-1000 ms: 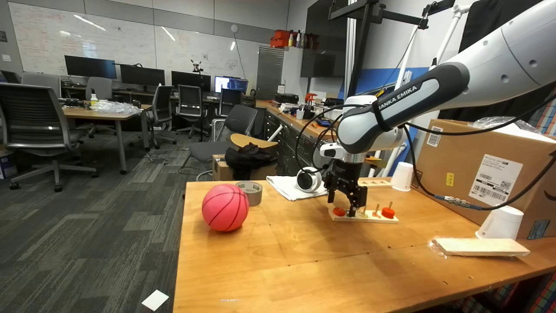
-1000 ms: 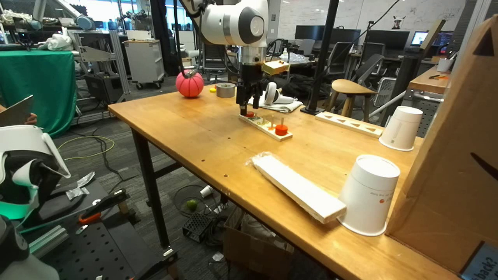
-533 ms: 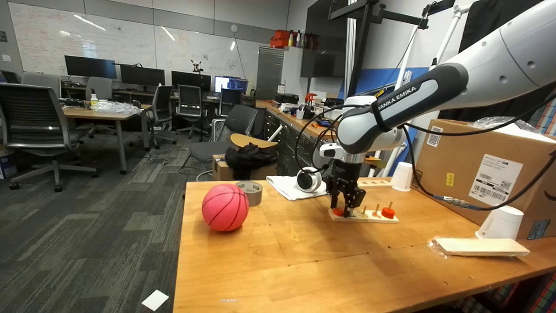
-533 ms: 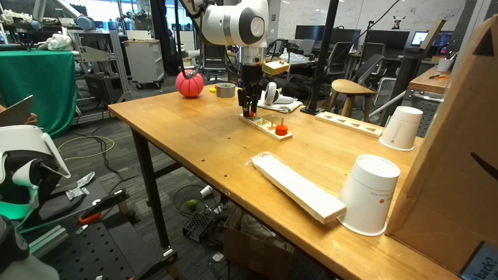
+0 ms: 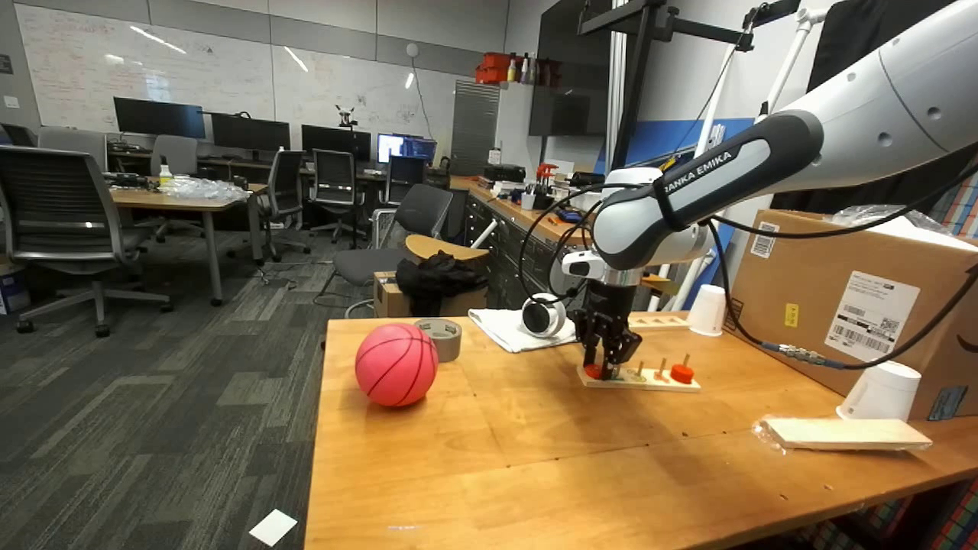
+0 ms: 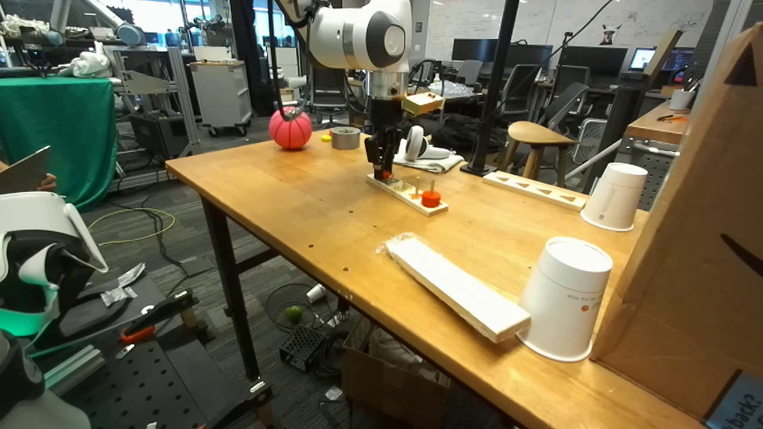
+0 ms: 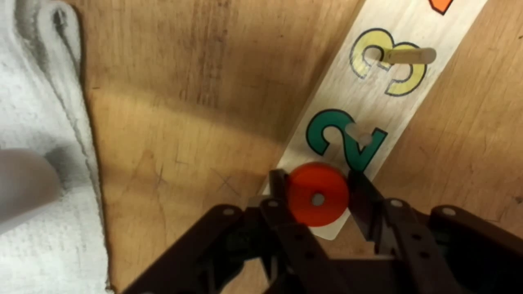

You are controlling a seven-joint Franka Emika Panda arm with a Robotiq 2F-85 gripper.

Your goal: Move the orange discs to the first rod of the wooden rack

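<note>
Gripper (image 7: 319, 181) clasps one orange disc (image 7: 318, 183) over one rack (image 7: 363, 105)

A wooden table (image 5: 428, 473) spreads beneath the claw (image 5: 598, 368). Lower than the claw, past the table's edge, lies grey patterned carpet (image 5: 229, 397). Well behind the claw, office chairs (image 5: 57, 198) stand before a whiteboard (image 5: 206, 84) streaked with light (image 5: 296, 58); in an exterior view, bright windows (image 6: 161, 15) show far beyond the claw.

The wooden rack (image 5: 647, 385) has orange discs (image 6: 431, 199) at both ends.
</note>
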